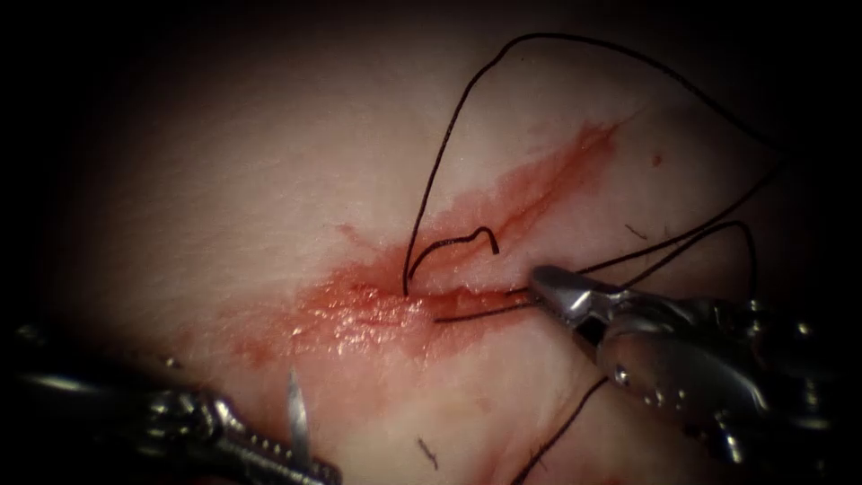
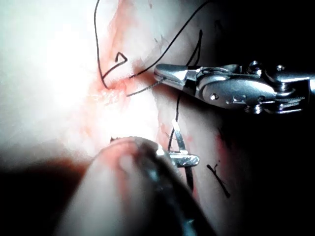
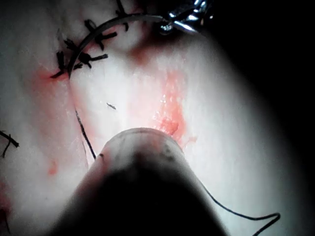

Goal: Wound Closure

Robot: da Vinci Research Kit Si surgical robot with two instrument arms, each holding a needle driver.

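- The tissue (image 1: 224,180) is pale, with a cut (image 1: 503,211) that runs slanting across it from the lower left to the upper right.
- Red fluid (image 1: 359,314) lies wet and shiny around the lower part of the cut.
- The left claw (image 1: 296,462) sits near the bottom edge of the endoscope view, below the cut and a little to its left.
- The left claw is closed on the needle (image 1: 297,418). It grips the needle partway along its curve.
- One part of the needle stands up above the left claw. The needle is not in the tissue.
- In the left wrist view the needle (image 2: 178,137) crosses the left claw (image 2: 184,159), with one part above the claw and one part below it.
- In the right wrist view the needle (image 3: 108,24) makes a long thin curve out from the left claw (image 3: 179,22), over some old dark stitches (image 3: 81,54).
- The right claw (image 1: 552,286) comes in from the right, and its tip is right at the cut, near the middle.
- The right claw looks closed on the thread (image 1: 476,312) close to where the thread comes out of the cut.
- The thread makes a big dark loop that goes up high above the cut and comes back down on the right side.
- A short hooked bit of thread (image 1: 458,241) lies just above the wet part of the cut.
- The needle is well apart from the right claw.
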